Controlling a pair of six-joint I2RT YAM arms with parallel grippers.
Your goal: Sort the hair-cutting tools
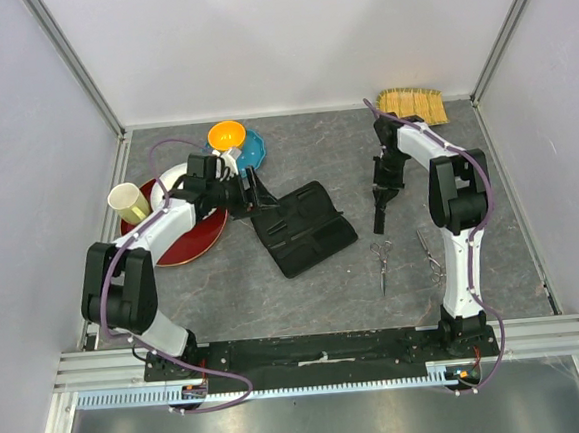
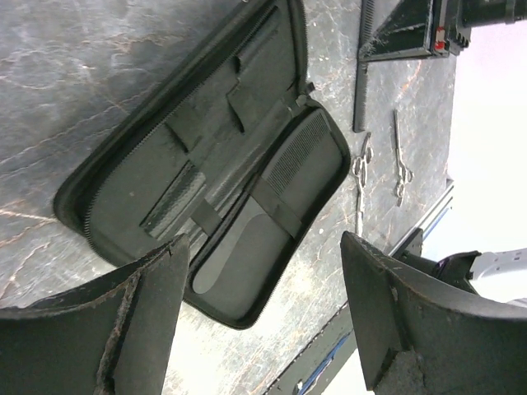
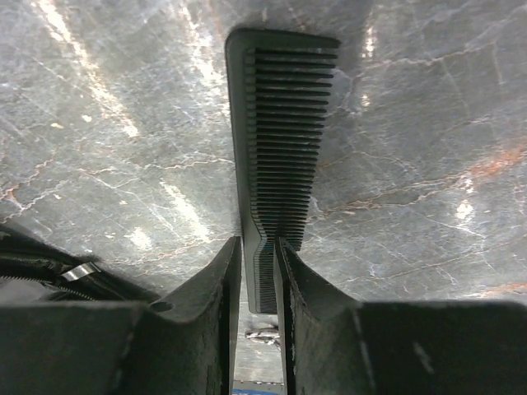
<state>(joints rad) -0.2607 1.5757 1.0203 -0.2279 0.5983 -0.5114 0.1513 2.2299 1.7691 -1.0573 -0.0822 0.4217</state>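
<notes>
A slim black comb (image 3: 280, 140) lies flat on the grey table, and my right gripper (image 3: 257, 271) is part open at its narrow end, not yet gripping it. From above, this comb (image 1: 379, 212) points toward the near edge below my right gripper (image 1: 380, 191). Two silver scissors (image 1: 382, 262) (image 1: 431, 255) lie side by side nearer the arm's base. The open black zip case (image 1: 302, 227) holds a second comb (image 2: 300, 152) with a handle, tucked under a strap. My left gripper (image 2: 263, 313) hovers open over the case's left end, holding nothing.
A red plate (image 1: 186, 240), a cream cup (image 1: 128, 202), an orange bowl (image 1: 227, 134) and a blue bowl (image 1: 252, 149) crowd the back left. A bamboo mat (image 1: 412, 104) lies at the back right. White walls enclose the table.
</notes>
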